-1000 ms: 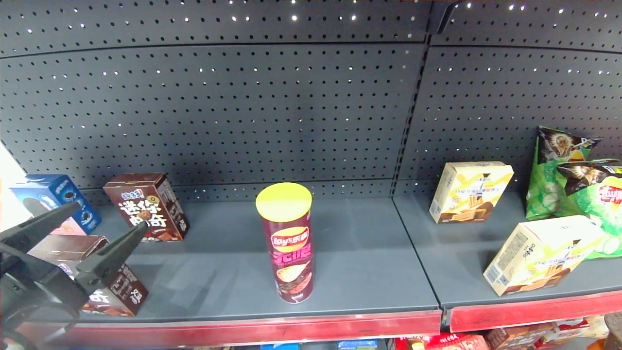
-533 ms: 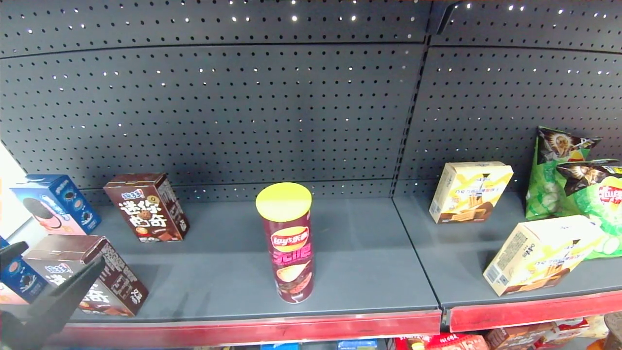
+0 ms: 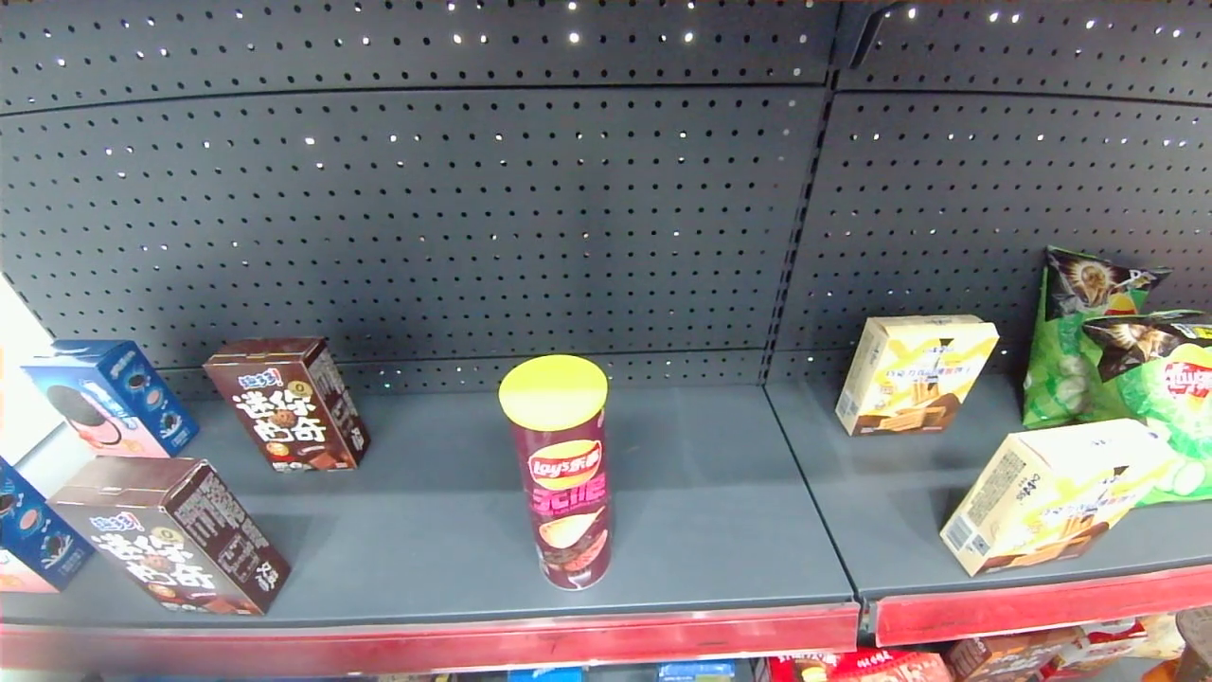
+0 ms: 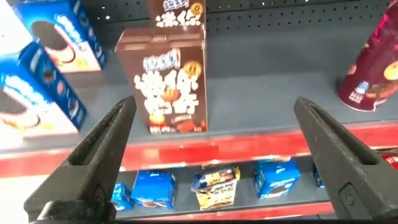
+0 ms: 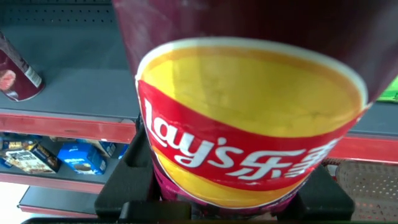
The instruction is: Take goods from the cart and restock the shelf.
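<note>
Right wrist view has the right end effector [image 5: 224, 202] clamped on a maroon cardboard chip canister with a yellow and red label [image 5: 249, 137]. Its dark fingers press either side of the tube, which is held out in front of the grey metal shelf [image 5: 81, 78] at about the level of its red front edge. On that shelf stands a second maroon chip tube with a yellow lid [image 3: 566, 493], upright near the front edge at the middle of the left panel, with bare deck on both sides. The left end effector [image 4: 214, 106] hangs empty, fingers spread wide, before the front edge near the left end, facing a brown biscuit carton [image 4: 169, 84] with blue biscuit boxes [image 4: 37, 81] beside it. The shelf therefore lies straight ahead of the held canister, and the right arm is the one carrying it. The bare stretch just beside the standing tube looks the likely spot. The canister's long axis sits too close to the lens to read, so it probably wants checking for upright and for clearance from the standing tube.
</note>
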Available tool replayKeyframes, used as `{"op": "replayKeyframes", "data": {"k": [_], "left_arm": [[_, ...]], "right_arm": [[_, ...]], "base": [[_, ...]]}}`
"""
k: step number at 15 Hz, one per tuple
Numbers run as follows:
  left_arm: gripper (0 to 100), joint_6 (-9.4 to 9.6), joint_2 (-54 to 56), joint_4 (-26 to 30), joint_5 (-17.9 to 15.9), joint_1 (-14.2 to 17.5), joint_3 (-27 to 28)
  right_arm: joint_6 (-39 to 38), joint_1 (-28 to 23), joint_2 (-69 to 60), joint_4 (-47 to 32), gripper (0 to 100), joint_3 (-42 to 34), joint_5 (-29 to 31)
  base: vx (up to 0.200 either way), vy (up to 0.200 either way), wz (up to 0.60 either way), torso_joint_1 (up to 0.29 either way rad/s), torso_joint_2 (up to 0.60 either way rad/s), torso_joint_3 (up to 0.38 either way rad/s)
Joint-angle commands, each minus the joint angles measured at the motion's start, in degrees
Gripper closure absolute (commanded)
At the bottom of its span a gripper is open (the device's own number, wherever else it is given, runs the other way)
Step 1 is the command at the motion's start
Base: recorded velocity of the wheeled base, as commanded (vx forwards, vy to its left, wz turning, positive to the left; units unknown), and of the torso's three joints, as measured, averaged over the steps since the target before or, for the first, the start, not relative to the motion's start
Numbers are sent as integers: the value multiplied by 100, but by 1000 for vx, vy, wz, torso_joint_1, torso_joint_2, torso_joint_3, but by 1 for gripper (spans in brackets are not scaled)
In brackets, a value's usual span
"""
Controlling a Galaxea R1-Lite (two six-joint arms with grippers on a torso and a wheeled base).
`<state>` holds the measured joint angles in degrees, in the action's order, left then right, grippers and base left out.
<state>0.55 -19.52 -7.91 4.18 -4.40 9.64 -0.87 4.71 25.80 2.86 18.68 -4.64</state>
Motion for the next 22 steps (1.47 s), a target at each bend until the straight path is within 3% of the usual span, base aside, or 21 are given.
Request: {"op": "replayKeyframes", "data": {"k": [1,3,7,8,10,12,14,18,22], "left_arm": [[0,-11,730,88,13,1,-331],[0,-11,1433,879,30,9,-463],[0,-20,1433,905,48,1,-780],[0,-2,1433,835,-49,1,-815],[0,33,1424,853,-559,1,-815],[0,59,1433,853,-726,1,-824],[0,77,1424,826,-58,1,-964],[0,24,1424,826,-40,1,-955],[0,24,1424,826,-49,1,-955]], "right_arm": [[-10,4,-31,4,100,57,-1],[-168,66,-75,48,100,198,-28],[-327,74,-180,162,100,277,-28],[-335,66,-233,153,100,295,-28],[-335,66,-233,135,100,356,-37],[-335,48,-242,135,100,365,-10],[-335,66,-312,127,100,365,-19],[-309,101,-417,118,100,374,-116],[-265,189,-400,127,100,365,-933]], "base": [[0,0,0,0,0,0],[0,0,0,0,0,0],[0,0,0,0,0,0],[0,0,0,0,0,0],[0,0,0,0,0,0],[0,0,0,0,0,0],[0,0,0,0,0,0],[0,0,0,0,0,0],[0,0,0,0,0,0]]}}
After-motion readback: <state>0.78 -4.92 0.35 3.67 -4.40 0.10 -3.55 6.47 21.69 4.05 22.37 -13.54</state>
